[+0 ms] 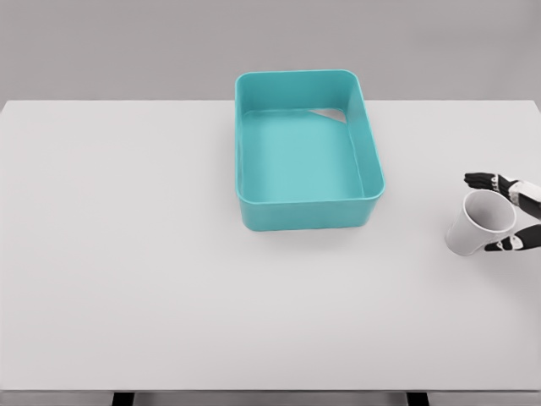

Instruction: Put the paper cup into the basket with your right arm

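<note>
The white paper cup (475,227) stands on the table near the right edge, its open mouth leaning up and to the right. My right hand (478,213) reaches in from the right edge and brackets the cup's upper part. Its dark fingers (486,179) stretch nearly straight just behind the rim, and the thumb (507,244) lies in front against the cup's side. The hand looks open around the cup, not closed on it. The teal basket (304,213) sits at the table's middle, left of the cup and farther back, with nothing in it. The left arm does not show.
The white table (152,254) spans the whole view, its front edge near the bottom of the picture. A grey wall lies behind it. A bare stretch of tabletop separates the cup from the basket's right wall (372,161).
</note>
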Motion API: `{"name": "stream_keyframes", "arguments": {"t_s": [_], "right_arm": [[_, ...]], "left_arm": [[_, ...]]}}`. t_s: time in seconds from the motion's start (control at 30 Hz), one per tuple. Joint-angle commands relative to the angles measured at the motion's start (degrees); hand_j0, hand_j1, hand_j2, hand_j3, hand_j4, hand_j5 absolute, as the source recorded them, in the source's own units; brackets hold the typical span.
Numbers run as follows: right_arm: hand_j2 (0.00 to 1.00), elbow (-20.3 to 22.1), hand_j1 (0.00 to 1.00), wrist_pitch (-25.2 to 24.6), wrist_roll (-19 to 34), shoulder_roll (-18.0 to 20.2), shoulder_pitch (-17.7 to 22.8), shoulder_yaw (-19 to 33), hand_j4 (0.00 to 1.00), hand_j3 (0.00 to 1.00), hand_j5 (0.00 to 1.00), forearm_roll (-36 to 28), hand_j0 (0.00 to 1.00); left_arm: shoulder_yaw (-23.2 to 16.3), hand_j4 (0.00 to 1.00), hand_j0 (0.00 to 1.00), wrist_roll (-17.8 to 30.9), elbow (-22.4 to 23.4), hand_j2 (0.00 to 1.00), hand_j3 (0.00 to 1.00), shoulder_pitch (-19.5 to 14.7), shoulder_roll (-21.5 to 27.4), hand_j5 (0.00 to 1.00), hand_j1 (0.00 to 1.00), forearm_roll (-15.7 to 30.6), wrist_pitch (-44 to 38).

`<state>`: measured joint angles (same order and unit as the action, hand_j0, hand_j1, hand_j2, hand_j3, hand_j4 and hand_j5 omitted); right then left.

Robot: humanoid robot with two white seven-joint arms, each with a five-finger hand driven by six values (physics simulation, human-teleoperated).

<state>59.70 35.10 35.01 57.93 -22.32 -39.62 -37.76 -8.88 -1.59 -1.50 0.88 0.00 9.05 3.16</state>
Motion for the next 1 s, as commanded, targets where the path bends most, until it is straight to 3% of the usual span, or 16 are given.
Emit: {"name": "stream_keyframes", "arguments": {"t_s": [0.0, 0.5, 0.6, 0.97], "right_arm": [[1.00, 0.86, 1.00, -0.10, -0.01, 0.16, 0.00, -0.11, 1.00, 1.00, 1.00, 0.23, 1.00], [0.99, 3.58, 0.99, -0.10, -0.01, 0.43, 0.18, -0.37, 0.99, 0.99, 0.99, 0.06, 0.99], [0.87, 3.58, 0.87, -0.10, -0.01, 0.51, 0.18, -0.46, 0.87, 0.87, 0.87, 0.06, 0.87], [0.86, 3.67, 0.86, -0.10, -0.01, 0.25, 0.18, 0.25, 0.86, 0.86, 0.86, -0.20, 0.86]], "left_arm": [[0.00, 1.00, 1.00, 0.01, 0.00, 1.00, 1.00, 0.00, 0.00, 1.00, 1.00, 0.00, 0.00], [0.00, 1.00, 1.00, 0.01, 0.00, 1.00, 1.00, 0.00, 0.00, 1.00, 1.00, 0.00, 0.00], [0.00, 1.00, 1.00, 0.01, 0.00, 1.00, 1.00, 0.00, 0.00, 1.00, 1.00, 0.00, 0.00], [0.00, 1.00, 1.00, 0.01, 0.00, 1.00, 1.00, 0.00, 0.00, 1.00, 1.00, 0.00, 0.00]]}}
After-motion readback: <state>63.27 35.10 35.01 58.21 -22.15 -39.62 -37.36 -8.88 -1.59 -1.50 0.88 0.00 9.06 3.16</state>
